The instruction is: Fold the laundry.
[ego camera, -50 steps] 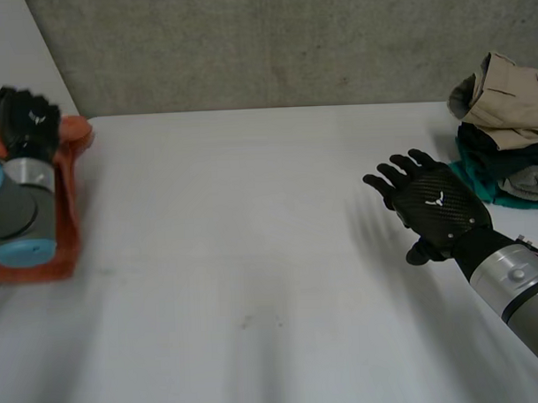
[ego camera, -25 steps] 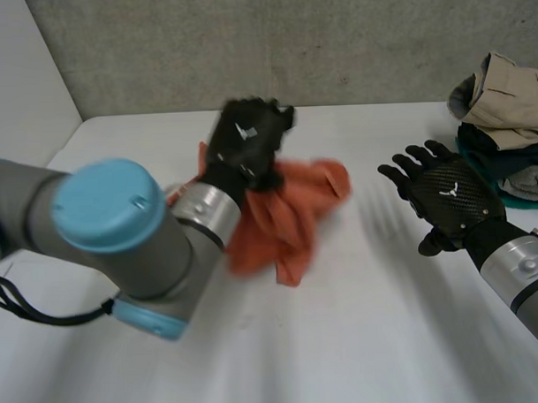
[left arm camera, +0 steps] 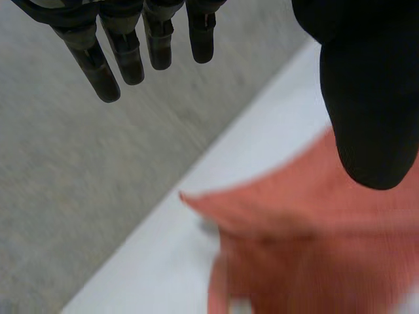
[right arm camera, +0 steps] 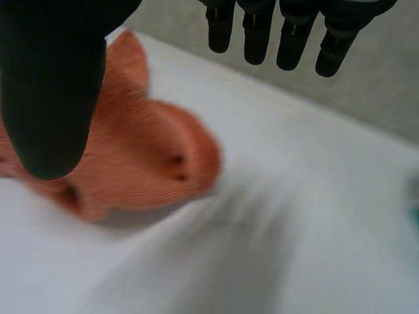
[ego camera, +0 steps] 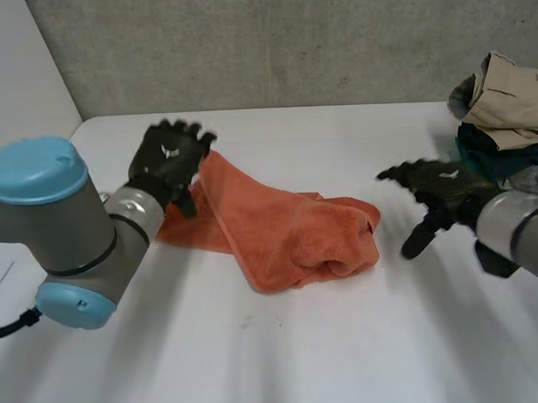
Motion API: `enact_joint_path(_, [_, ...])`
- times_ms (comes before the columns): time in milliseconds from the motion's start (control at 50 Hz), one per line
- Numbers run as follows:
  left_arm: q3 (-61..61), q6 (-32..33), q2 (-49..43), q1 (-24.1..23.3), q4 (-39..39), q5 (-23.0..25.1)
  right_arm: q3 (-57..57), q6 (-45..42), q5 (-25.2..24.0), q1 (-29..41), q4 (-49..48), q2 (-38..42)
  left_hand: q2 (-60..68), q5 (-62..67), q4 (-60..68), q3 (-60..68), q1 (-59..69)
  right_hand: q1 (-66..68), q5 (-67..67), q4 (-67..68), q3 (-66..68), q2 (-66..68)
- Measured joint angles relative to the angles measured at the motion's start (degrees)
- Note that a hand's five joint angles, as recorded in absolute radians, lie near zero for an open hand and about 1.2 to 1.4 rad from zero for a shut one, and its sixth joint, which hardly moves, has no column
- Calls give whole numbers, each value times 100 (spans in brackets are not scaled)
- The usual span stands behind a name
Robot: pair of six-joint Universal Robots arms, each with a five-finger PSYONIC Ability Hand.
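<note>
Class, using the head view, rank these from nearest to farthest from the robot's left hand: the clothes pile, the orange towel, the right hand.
Measured from the left hand:
1. Orange towel: right beside the hand, spread toward the table's middle.
2. Right hand: across the table, past the towel's other end.
3. Clothes pile: at the table's far right edge, beyond the right hand.

The left arm (ego camera: 132,211) has grey cylindrical joints (ego camera: 54,234) with light-blue caps (ego camera: 29,170). The left hand (ego camera: 170,165) and right hand (ego camera: 444,191) are black, each bearing a small white emblem (ego camera: 167,152).
</note>
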Motion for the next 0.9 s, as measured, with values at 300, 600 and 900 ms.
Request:
enact_joint_path(300, [1145, 1429, -1943, 448, 109, 1385, -78, 289, 352, 1180, -1080, 1028, 611, 550, 633, 564, 673, 177, 235, 237, 226, 233])
enact_joint_path(600, [1461, 1359, -2361, 45, 73, 1914, 33, 123, 1000, 1617, -2110, 791, 1507, 1454, 1538, 1477, 1575, 4674, 5324, 5605, 5503, 5517])
enact_joint_path(900, [1295, 632, -2136, -76, 38, 1682, 62, -185, 790, 1760, -1924, -674, 3171, 3027, 3146, 3124, 3362, 4674, 5415, 5632, 5550, 5517])
